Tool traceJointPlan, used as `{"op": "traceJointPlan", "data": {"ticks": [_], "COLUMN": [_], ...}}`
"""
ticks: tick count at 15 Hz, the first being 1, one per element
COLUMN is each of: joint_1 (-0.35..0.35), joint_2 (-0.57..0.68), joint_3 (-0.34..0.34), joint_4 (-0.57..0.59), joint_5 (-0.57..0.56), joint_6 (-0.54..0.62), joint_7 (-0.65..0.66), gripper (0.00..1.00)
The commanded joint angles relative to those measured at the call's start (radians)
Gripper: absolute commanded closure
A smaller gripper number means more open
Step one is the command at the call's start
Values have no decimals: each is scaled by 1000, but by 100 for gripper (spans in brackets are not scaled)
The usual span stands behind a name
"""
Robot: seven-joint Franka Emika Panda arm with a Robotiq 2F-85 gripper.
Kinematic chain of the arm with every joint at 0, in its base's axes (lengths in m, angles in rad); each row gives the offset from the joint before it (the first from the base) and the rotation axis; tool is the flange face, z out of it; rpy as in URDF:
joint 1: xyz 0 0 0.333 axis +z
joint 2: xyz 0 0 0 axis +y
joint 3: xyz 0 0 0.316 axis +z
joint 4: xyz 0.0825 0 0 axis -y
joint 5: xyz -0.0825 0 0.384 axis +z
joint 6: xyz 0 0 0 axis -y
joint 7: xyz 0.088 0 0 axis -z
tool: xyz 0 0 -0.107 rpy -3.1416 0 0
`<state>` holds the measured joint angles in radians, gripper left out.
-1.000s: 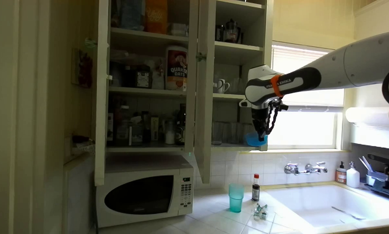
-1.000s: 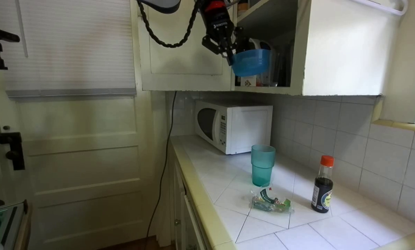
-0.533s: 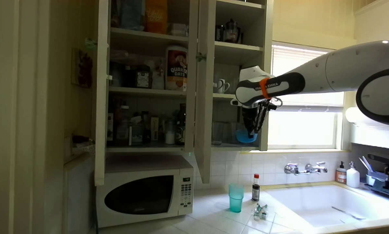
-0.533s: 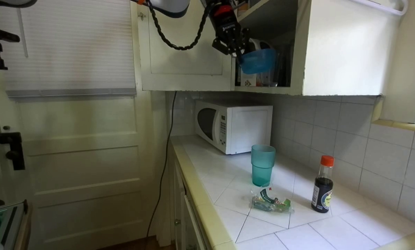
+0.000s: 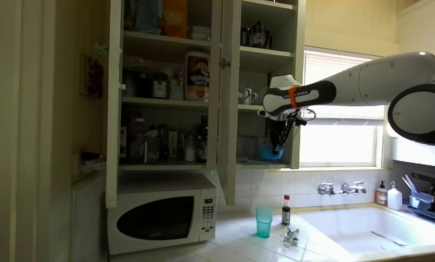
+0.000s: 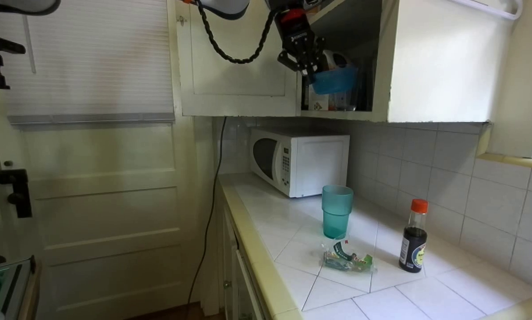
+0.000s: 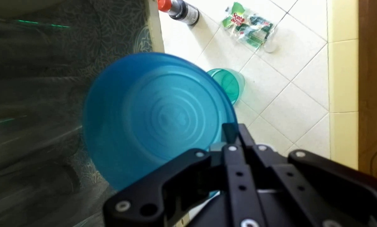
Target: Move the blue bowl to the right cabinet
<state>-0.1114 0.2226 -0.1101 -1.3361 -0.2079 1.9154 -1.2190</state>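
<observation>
Blue bowl (image 7: 163,119) moved farther into the mouth of the right cabinet (image 5: 268,53), above the bottom shelf (image 5: 255,166), body off to one side of the jaws, jaws nearly together, pinching its rim.

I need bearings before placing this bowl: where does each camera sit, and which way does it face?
Wrist view: on the wrist, looking down past the fingers into the blue bowl, counter below.
An exterior view: out front, facing the right cabinet and sink; arm and fingers show.
An exterior view: from the sink side, along the counter toward the microwave; fingers, some arm at top.
Both exterior views share the blue bowl, teal cup and bottle.
</observation>
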Motion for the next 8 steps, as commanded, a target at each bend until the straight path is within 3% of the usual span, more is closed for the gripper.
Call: {"op": "traceJointPlan", "data": {"ticks": [1, 8], "joint_1": [-2, -36], "joint_2": [6, 98], "joint_3": [0, 28], "joint_4": [7, 122], "joint_5": [4, 105], "joint_6": [0, -47], "joint_7": [1, -6], "gripper": [96, 99]}}
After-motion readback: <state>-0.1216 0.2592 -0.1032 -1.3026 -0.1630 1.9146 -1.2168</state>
